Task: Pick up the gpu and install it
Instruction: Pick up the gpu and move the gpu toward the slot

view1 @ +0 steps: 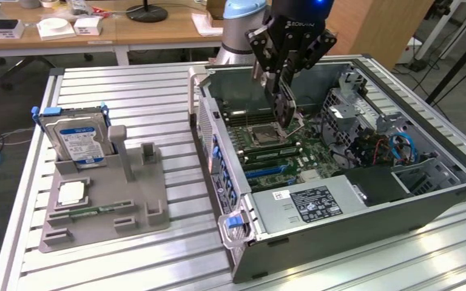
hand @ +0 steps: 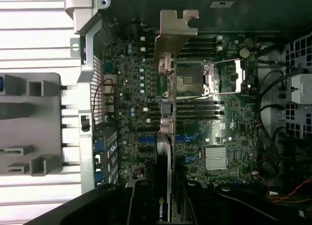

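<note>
My gripper [view1: 281, 82] hangs over the open computer case [view1: 427, 200], shut on the gpu [view1: 286, 110]. The gpu is a thin dark card held on edge, pointing down toward the motherboard [view1: 286, 154] near the processor socket [view1: 263, 133]. In the wrist view the gpu [hand: 166, 118] shows edge-on between my fingers [hand: 142, 205], and its silver bracket [hand: 176, 30] reaches toward the top of the picture. The card's lower edge sits above the board; I cannot tell whether it touches a slot.
A grey parts holder [view1: 136, 200] stands on the slatted metal table [view1: 119, 85] at the exterior view's left. It carries a silver hard drive with a blue label [view1: 75, 138], a processor chip [view1: 71, 193] and a green memory stick [view1: 97, 211]. Cables [view1: 395, 148] and a drive cage [view1: 354, 115] fill the case's far side.
</note>
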Action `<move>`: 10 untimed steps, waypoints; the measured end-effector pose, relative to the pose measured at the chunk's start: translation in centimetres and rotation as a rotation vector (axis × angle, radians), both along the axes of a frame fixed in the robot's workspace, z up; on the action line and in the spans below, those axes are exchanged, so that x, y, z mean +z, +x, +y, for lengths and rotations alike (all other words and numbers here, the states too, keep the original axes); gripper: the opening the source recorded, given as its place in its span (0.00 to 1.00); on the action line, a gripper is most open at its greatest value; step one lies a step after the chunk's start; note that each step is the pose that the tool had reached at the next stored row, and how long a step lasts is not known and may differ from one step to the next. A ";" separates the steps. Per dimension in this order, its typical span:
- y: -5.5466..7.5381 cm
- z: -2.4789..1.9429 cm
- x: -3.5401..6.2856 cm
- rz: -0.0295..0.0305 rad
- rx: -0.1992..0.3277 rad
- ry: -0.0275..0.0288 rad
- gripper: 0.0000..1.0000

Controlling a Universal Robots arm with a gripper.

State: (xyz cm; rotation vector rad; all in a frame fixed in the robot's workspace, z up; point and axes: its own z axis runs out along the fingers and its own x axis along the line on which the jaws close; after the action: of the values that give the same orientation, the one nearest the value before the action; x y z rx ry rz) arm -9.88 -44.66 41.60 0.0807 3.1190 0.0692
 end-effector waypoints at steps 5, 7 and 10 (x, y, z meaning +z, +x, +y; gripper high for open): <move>0.7 0.00 0.00 0.0000 0.000 0.0000 0.26; 1.0 0.00 0.00 0.0000 0.000 0.0000 0.26; 1.5 0.00 0.00 0.0000 0.000 -0.0001 0.26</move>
State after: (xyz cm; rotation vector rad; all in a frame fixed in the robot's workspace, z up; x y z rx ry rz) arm -8.38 -44.66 41.60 0.0804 3.1190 0.0691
